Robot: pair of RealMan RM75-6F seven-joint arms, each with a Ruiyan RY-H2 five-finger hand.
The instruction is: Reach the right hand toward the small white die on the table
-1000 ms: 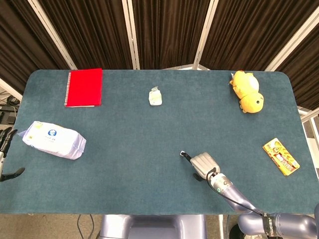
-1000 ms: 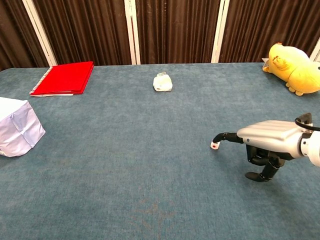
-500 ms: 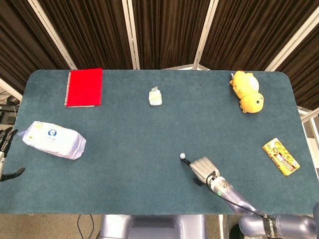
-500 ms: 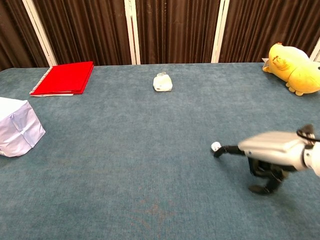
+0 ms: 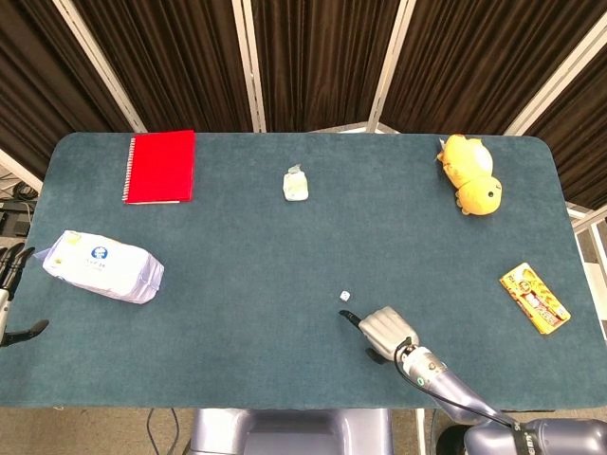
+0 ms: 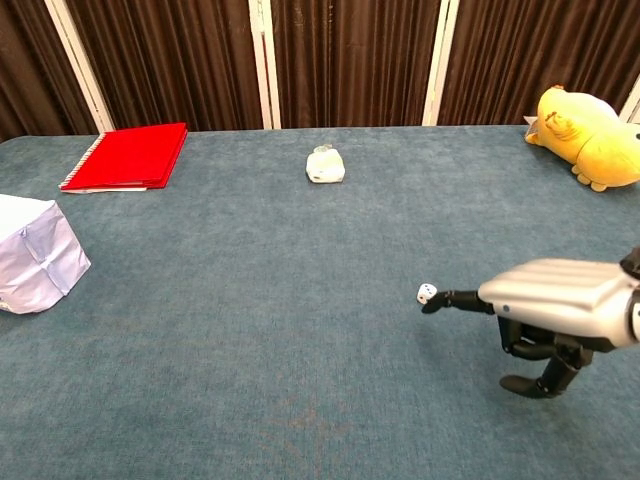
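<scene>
The small white die [image 5: 345, 297] lies on the blue table [image 5: 237, 265], right of centre and toward the near edge; the chest view shows the die [image 6: 427, 293] with dark pips. My right hand [image 5: 384, 329] hovers just behind it on the near side, palm down and holding nothing. One finger stretches toward the die and its tip stops a little short of it. In the chest view, the rest of the right hand's [image 6: 555, 295] fingers [image 6: 530, 345] hang bent under the palm. My left hand [image 5: 11, 289] sits off the table's left edge with spread fingers, empty.
A red notebook [image 5: 159, 166] lies at the far left and a small white packet [image 5: 295, 184] at far centre. A yellow plush toy [image 5: 469, 174] is at the far right, a snack packet [image 5: 534, 297] near the right edge, and a wipes pack [image 5: 102, 265] at the left.
My right hand has drawn back toward the near edge. Its outstretched fingertip, which covered the die a second ago, now lies short of it. The die has barely moved.
</scene>
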